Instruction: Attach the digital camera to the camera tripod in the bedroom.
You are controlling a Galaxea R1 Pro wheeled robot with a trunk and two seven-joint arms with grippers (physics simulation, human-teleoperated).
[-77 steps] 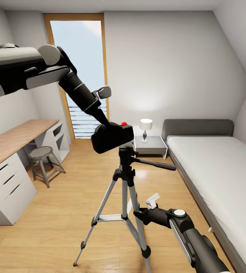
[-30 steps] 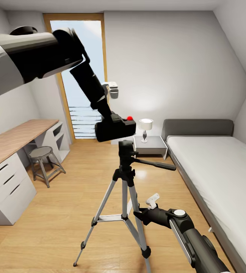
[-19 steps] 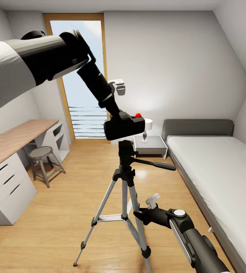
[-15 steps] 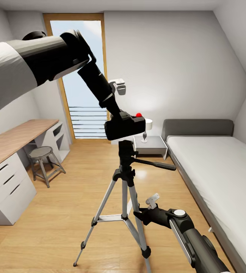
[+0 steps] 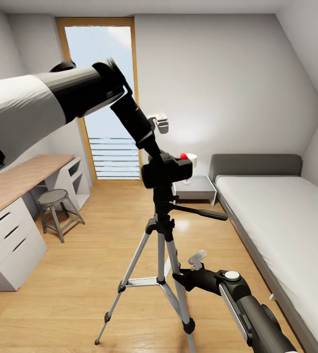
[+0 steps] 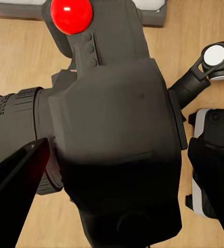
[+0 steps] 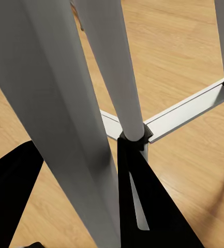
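Left gripper (image 5: 157,156) grips digital camera (image 5: 167,170) atop camera tripod (image 5: 161,230)

Black digital camera (image 5: 167,169) with its red button up sat right atop the head of the silver-legged camera tripod (image 5: 162,230), upright on the bedroom's wood floor.

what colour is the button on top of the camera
Bright red. The button on the black camera shows best in the left wrist view.

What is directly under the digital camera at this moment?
Under the digital camera stands the black head of the camera tripod. The camera body covers the mounting plate, so contact cannot be seen.
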